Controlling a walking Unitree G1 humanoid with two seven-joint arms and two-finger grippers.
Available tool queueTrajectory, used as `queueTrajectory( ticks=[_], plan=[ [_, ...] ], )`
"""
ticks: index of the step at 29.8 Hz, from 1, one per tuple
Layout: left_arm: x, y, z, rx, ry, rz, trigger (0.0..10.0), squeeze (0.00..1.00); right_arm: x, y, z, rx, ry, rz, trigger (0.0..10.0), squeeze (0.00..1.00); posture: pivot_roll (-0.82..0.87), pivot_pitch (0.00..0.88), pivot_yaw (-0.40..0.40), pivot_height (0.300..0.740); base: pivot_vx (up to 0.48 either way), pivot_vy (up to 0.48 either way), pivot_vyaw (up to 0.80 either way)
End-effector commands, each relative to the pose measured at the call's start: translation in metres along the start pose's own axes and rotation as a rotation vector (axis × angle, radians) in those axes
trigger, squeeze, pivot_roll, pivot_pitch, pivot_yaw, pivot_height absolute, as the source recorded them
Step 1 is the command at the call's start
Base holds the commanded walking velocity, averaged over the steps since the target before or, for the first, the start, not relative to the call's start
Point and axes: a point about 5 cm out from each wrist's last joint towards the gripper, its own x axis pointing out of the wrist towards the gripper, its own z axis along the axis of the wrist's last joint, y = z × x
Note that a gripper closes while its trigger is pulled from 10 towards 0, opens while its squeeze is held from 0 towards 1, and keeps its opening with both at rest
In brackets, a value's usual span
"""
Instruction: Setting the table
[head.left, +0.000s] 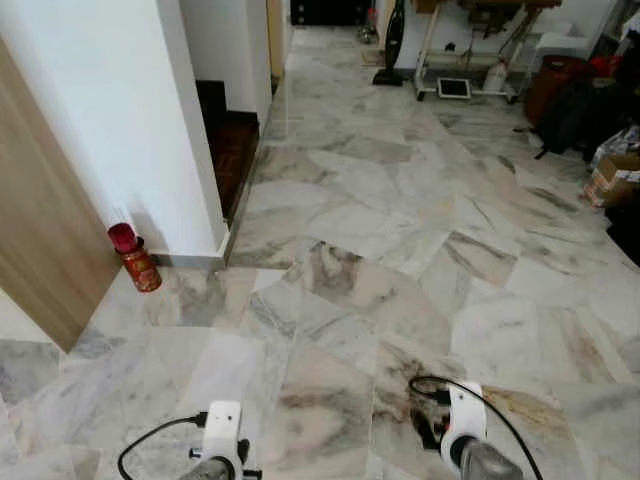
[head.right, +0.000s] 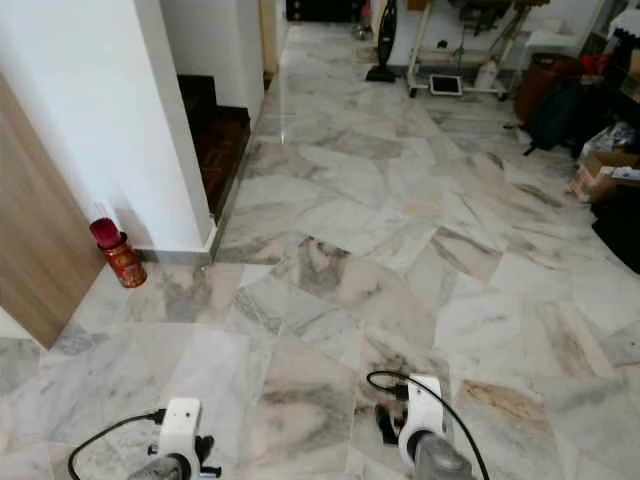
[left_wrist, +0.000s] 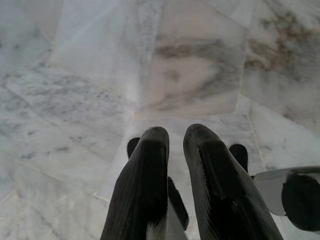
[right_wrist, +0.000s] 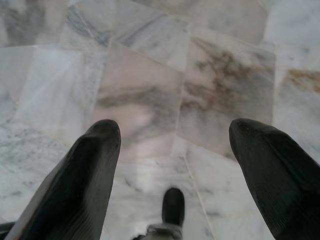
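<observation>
My left gripper (left_wrist: 176, 137) hangs low over the marble floor (head.left: 400, 230), its two black fingers close together with nothing between them. My right gripper (right_wrist: 176, 132) also points down at the floor, fingers spread wide and empty. Both white wrists show at the near edge of the head views, the left arm (head.left: 222, 440) and the right arm (head.left: 462, 430). No tableware and no table are in sight.
A red tin with a red cup on top (head.left: 135, 258) stands by the white wall corner (head.left: 130, 120), beside a wooden panel (head.left: 40, 230). Dark wooden steps (head.left: 232, 150) lie behind the wall. Far ahead stand a vacuum (head.left: 392, 45), a white cart (head.left: 455, 88), bags (head.left: 575, 110) and a cardboard box (head.left: 615, 178).
</observation>
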Motion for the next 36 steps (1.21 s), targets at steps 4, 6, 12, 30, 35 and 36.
queueTrajectory(
  ticks=[4, 6, 12, 30, 35, 36],
  plan=[
    [0.000, 0.003, 0.001, 0.017, 0.006, 0.009, 10.0, 0.00, -0.001, 0.004, -0.010, 0.012, 0.022, -0.002, 10.0, 0.00, -0.11, 0.000, -0.005, 0.740, 0.000, 0.000, 0.00],
    [0.001, 0.003, 0.003, 0.024, 0.002, 0.009, 10.0, 0.00, -0.002, 0.005, -0.015, 0.014, 0.036, -0.007, 10.0, 0.00, -0.12, 0.000, 0.005, 0.740, 0.000, 0.000, 0.00],
    [0.001, 0.004, 0.007, 0.032, -0.011, 0.010, 10.0, 0.00, -0.004, 0.004, -0.024, 0.033, 0.053, -0.021, 10.0, 0.00, -0.13, 0.000, 0.017, 0.740, 0.000, 0.000, 0.00],
    [0.001, 0.012, 0.010, -0.029, -0.038, 0.057, 10.0, 0.00, -0.002, 0.005, -0.021, 0.040, 0.059, -0.040, 10.0, 0.00, -0.13, 0.000, 0.015, 0.740, 0.000, 0.000, -0.35],
    [0.001, 0.015, 0.012, -0.058, -0.050, 0.068, 10.0, 0.00, -0.003, 0.004, -0.024, 0.035, 0.071, -0.045, 10.0, 0.00, -0.12, 0.000, 0.012, 0.740, 0.000, 0.000, -0.77],
    [0.001, 0.015, 0.012, -0.062, -0.052, 0.068, 10.0, 0.00, -0.003, 0.004, -0.024, 0.035, 0.072, -0.046, 10.0, 0.00, -0.12, 0.000, 0.012, 0.740, 0.000, 0.000, -0.77]
  ],
)
